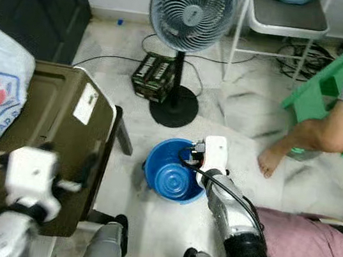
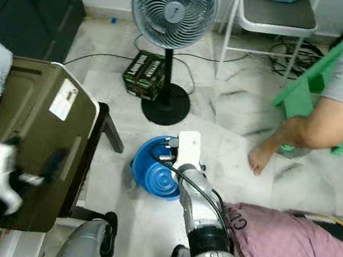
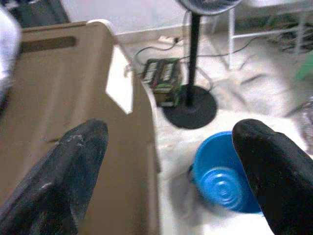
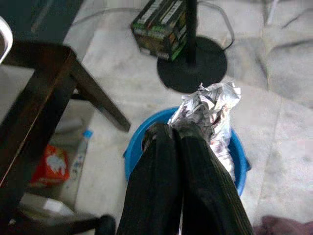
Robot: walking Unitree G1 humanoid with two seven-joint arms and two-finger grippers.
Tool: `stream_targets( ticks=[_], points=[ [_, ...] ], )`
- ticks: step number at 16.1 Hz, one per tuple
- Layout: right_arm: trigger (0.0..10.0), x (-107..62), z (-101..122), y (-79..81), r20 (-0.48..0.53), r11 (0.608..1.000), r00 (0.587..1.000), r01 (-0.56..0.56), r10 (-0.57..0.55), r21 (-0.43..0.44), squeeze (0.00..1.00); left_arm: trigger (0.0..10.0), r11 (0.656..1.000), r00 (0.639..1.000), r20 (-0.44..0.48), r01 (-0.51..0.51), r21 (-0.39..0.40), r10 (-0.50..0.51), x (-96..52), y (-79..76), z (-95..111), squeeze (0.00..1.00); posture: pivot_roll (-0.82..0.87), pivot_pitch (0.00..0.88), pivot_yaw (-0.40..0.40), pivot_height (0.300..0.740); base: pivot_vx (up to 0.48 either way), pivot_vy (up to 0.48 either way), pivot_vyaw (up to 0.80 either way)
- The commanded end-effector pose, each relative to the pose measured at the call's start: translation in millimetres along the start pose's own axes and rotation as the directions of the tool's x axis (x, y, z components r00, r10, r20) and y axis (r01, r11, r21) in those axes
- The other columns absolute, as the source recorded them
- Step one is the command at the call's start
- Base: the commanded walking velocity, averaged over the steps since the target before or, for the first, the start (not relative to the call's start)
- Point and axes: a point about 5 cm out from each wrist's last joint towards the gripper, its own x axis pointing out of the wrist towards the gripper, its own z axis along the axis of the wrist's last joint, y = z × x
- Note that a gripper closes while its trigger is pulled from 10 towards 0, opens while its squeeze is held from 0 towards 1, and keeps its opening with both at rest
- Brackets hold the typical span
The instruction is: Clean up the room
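Observation:
My right gripper [image 4: 172, 131] is shut on a crumpled wad of shiny silver foil. It hangs just over the far rim of a blue plastic basin [image 1: 168, 174] on the floor, whose ribbed inside holds nothing. In the head views this gripper [image 1: 189, 156] sits beside its white wrist block. My left gripper [image 3: 171, 134] is open with its fingers wide apart. It is raised above the edge of an olive-brown case [image 1: 50, 117] at my left, and the basin [image 3: 220, 176] lies beyond it.
A standing fan [image 1: 190, 15] with a black base and a green box [image 1: 153, 75] stand behind the basin. A person [image 1: 327, 126] sits on a green stool at right. Pink cloth [image 1: 314, 253] lies at lower right. The case rests on a dark stool [image 4: 44, 93], with a bottle [image 4: 78, 161] underneath.

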Motion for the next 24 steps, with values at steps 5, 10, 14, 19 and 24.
stream_targets(
  ticks=[5, 10, 14, 19, 24],
  points=[
    [10.0, -35.6, -0.4, -27.0, 0.112, 0.998, 0.992, 0.058, -0.062, 0.035, 0.00, 10.0, 0.996, 0.999, 0.027, 0.032, -0.077, -0.030, 30.7, -13.9, -7.4, 0.00, 0.02, 0.169, 0.026, 0.740, 0.000, 0.000, 0.00],
    [10.0, -30.1, 13.5, -31.6, 0.143, 0.999, 0.989, 0.048, -0.045, -0.018, 0.00, 10.0, 0.993, 0.996, 0.075, 0.058, -0.098, -0.051, 52.7, -19.5, -4.2, 0.00, -0.02, 0.109, 0.016, 0.740, 0.200, 0.000, 0.00],
    [10.0, -26.6, 17.6, -29.3, 0.146, 0.999, 0.989, 0.023, -0.016, -0.046, 0.00, 10.0, 0.993, 0.995, 0.096, 0.042, -0.108, -0.032, 57.3, -19.1, -5.7, 0.00, -0.01, 0.090, -0.001, 0.740, 0.358, 0.000, 0.00],
    [10.0, -24.2, 17.8, -27.3, 0.145, 0.999, 0.989, 0.018, -0.011, -0.046, 0.00, 10.0, 0.994, 0.994, 0.102, 0.037, -0.105, -0.026, 58.8, -18.4, -5.9, 0.00, 0.00, 0.089, 0.003, 0.740, 0.367, 0.000, 0.00],
    [10.0, -23.7, 17.2, -27.2, 0.153, 0.999, 0.988, 0.016, -0.009, -0.044, 0.00, 10.0, 0.995, 0.996, 0.091, 0.023, -0.100, -0.014, 57.9, -17.3, -8.3, 0.00, 0.00, 0.094, 0.004, 0.740, 0.248, 0.000, 0.00]
  ],
)
